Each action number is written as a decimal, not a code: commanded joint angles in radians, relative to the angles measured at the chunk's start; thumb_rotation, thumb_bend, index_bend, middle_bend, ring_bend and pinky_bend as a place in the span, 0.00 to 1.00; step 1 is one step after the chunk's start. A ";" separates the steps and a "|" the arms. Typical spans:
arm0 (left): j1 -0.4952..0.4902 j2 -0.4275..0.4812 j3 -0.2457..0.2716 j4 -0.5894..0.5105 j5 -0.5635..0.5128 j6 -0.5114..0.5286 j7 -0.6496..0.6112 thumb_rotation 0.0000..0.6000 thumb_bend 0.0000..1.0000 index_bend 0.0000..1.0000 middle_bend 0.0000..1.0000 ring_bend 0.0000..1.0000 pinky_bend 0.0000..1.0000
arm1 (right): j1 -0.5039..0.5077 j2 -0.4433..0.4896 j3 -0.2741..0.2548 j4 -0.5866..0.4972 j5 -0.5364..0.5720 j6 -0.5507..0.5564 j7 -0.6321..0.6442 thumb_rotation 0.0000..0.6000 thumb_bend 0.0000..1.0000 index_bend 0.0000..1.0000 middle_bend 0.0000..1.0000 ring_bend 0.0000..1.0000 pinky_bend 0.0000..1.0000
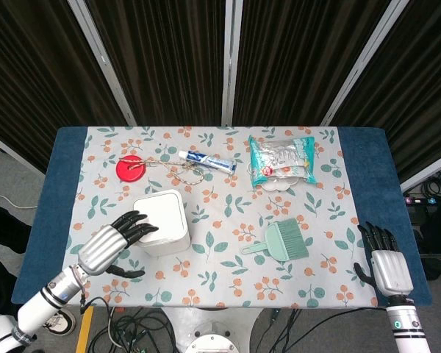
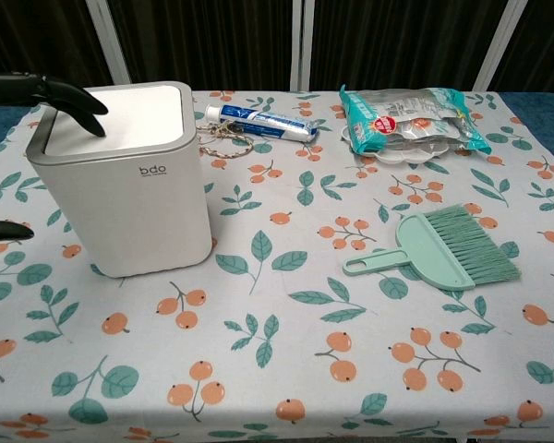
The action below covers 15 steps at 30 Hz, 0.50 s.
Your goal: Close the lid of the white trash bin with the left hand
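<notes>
The white trash bin (image 1: pixel 162 222) (image 2: pixel 129 180) stands on the left part of the table, its lid lying flat and flush with the rim. My left hand (image 1: pixel 116 240) (image 2: pixel 46 92) is at the bin's left side with its dark fingertips (image 1: pixel 143 226) resting on the left edge of the lid and nothing gripped. The thumb (image 2: pixel 5 230) sticks out lower down, apart from the bin. My right hand (image 1: pixel 386 262) hangs open over the table's right front corner, far from the bin.
A green dustpan brush (image 1: pixel 283 243) (image 2: pixel 448 247) lies right of the bin. A red disc (image 1: pixel 130 169), a toothpaste tube (image 1: pixel 207 161) (image 2: pixel 258 118) with a cord and a snack bag (image 1: pixel 281 159) (image 2: pixel 411 118) lie along the back. The flowered cloth (image 1: pixel 228 279) covers the table.
</notes>
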 commanded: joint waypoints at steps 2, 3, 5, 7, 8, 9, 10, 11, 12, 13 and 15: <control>0.018 0.013 -0.022 -0.009 -0.012 0.068 -0.032 0.76 0.11 0.16 0.25 0.08 0.10 | 0.000 0.001 0.001 0.000 -0.001 0.002 0.002 1.00 0.27 0.00 0.00 0.00 0.00; 0.028 0.019 -0.032 -0.011 -0.019 0.098 -0.045 0.76 0.11 0.16 0.25 0.08 0.10 | 0.000 0.001 0.001 -0.001 -0.002 0.002 0.002 1.00 0.27 0.00 0.00 0.00 0.00; 0.043 0.033 -0.042 -0.019 -0.033 0.136 -0.080 0.76 0.11 0.16 0.24 0.08 0.10 | 0.000 0.003 0.001 -0.002 -0.003 0.003 0.003 1.00 0.27 0.00 0.00 0.00 0.00; 0.063 0.056 -0.048 -0.029 -0.054 0.171 -0.121 0.76 0.11 0.16 0.24 0.08 0.10 | 0.000 0.003 0.002 -0.003 -0.004 0.005 0.004 1.00 0.27 0.00 0.00 0.00 0.00; 0.075 0.065 -0.050 -0.029 -0.064 0.188 -0.130 0.76 0.11 0.16 0.24 0.08 0.10 | 0.001 0.004 0.002 -0.004 -0.004 0.005 0.004 1.00 0.27 0.00 0.00 0.00 0.00; 0.093 0.074 -0.052 -0.023 -0.077 0.211 -0.130 0.76 0.11 0.16 0.24 0.08 0.10 | 0.001 0.004 0.002 -0.004 -0.004 0.004 0.005 1.00 0.27 0.00 0.00 0.00 0.00; 0.110 0.079 -0.054 -0.016 -0.090 0.230 -0.123 0.76 0.11 0.16 0.24 0.08 0.10 | 0.001 0.004 0.002 -0.004 -0.004 0.004 0.006 1.00 0.27 0.00 0.00 0.00 0.00; 0.129 0.080 -0.057 -0.005 -0.106 0.250 -0.109 0.76 0.11 0.16 0.24 0.08 0.10 | 0.001 0.004 0.002 -0.005 -0.003 0.003 0.006 1.00 0.27 0.00 0.00 0.00 0.00; 0.156 0.076 -0.059 0.015 -0.130 0.275 -0.086 0.77 0.11 0.17 0.24 0.08 0.10 | 0.001 0.005 0.002 -0.007 -0.004 0.003 0.006 1.00 0.27 0.00 0.00 0.00 0.00; 0.177 0.070 -0.059 0.031 -0.151 0.291 -0.073 0.77 0.11 0.17 0.24 0.08 0.10 | 0.002 0.006 0.002 -0.008 -0.005 0.003 0.007 1.00 0.27 0.00 0.00 0.00 0.00; 0.223 0.051 -0.046 0.072 -0.191 0.308 -0.070 0.76 0.11 0.18 0.24 0.08 0.10 | 0.002 0.009 0.003 -0.014 -0.007 0.006 0.007 1.00 0.27 0.00 0.00 0.00 0.00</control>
